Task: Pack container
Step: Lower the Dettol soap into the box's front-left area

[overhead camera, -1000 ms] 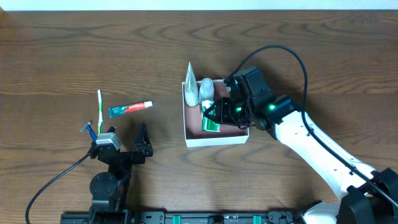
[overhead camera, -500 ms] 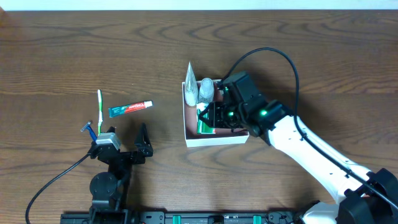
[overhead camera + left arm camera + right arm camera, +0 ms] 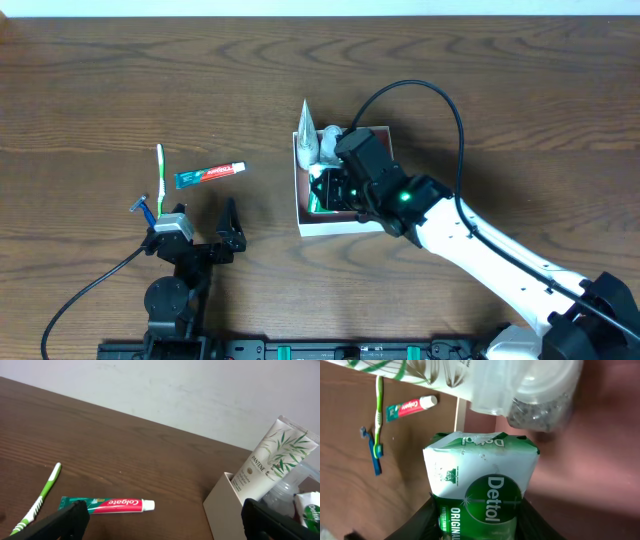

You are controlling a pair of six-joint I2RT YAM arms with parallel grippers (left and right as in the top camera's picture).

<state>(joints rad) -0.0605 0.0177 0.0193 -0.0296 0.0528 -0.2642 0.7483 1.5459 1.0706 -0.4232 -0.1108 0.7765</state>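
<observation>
Right wrist view: the right gripper (image 3: 477,522) squeezes the soap (image 3: 481,485) over the box (image 3: 345,228), mid-table; the left gripper (image 3: 169,521) gapes wide and empty, near left; the box looks light, thin, bendy; hold a wall.

Soap packet (image 3: 480,480) and tube (image 3: 305,135) sit in the container (image 3: 345,227) mid-table; toothpaste (image 3: 210,174), toothbrush (image 3: 160,170), razor (image 3: 146,209) lie toward the left edge.

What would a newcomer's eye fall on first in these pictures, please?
The right gripper holds a green-and-white Dettol packet inside the container. A Pantene tube leans in the container's far-left corner, while a toothpaste tube and a green toothbrush lie outside, to its left.
</observation>
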